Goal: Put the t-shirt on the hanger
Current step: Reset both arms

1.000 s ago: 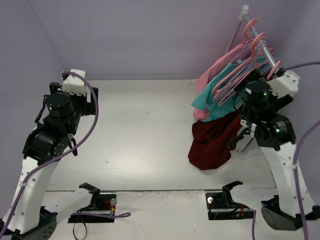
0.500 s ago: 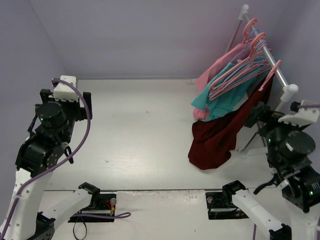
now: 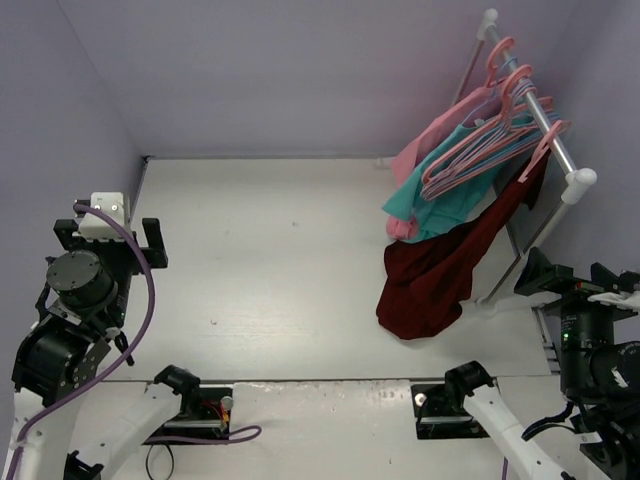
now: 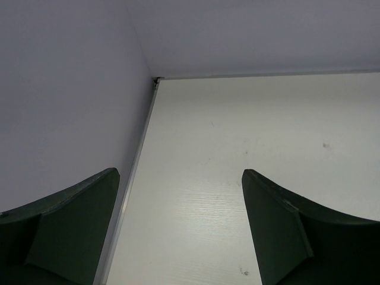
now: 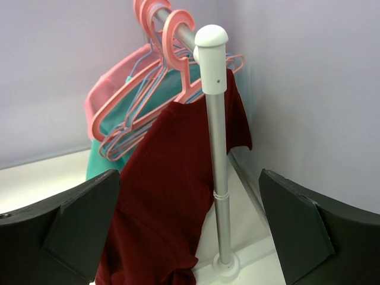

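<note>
I see the maroon t-shirt draped on the pink hanger far right; left tool and right tool both spread wide.

You cannot see the arms of the hanger under the t-shirt, whose hem leaves the bottom edge.

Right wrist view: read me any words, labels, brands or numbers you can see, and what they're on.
No readable text in any view: the maroon t-shirt, the pink hangers and the rack pole show no legible words, numbers or logos.
</note>
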`<state>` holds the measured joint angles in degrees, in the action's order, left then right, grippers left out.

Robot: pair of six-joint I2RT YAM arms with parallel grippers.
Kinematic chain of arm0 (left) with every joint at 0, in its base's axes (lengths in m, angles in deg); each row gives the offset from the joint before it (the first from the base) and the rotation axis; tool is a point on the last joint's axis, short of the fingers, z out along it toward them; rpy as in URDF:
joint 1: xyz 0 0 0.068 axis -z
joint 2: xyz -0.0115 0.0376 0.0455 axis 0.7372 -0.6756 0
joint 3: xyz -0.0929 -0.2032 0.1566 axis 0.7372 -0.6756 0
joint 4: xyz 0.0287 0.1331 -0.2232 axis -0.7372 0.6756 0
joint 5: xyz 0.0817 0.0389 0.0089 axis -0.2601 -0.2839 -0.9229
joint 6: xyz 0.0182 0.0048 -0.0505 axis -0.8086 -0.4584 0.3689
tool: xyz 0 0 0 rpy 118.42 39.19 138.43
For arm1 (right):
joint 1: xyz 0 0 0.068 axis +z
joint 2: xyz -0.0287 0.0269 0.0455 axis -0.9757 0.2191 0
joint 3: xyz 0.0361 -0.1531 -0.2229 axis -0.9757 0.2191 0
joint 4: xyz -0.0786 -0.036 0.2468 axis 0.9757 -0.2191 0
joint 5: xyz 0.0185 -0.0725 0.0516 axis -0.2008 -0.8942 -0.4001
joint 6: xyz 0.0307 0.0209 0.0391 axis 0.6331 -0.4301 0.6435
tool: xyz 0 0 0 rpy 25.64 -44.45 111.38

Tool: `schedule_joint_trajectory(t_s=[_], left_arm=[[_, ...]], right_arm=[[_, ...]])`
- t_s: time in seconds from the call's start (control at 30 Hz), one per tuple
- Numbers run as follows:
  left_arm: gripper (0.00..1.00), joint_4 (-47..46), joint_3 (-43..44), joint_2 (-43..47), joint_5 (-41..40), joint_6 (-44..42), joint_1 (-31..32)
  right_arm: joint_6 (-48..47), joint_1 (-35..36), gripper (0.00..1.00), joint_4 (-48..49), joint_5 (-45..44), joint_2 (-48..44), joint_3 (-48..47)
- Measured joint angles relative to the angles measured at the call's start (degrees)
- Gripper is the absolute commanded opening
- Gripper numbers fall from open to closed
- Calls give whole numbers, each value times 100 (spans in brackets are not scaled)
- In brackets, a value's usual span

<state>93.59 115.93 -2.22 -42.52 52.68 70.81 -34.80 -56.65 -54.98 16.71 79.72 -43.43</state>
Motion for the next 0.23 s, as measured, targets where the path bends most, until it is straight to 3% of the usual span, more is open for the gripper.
schedule_joint_trajectory(t_s=[0.23], left_arm=[[80,29,-16,-7,-156,259,0]], right_arm=[[-33,149,100,-14,-112,6,5]])
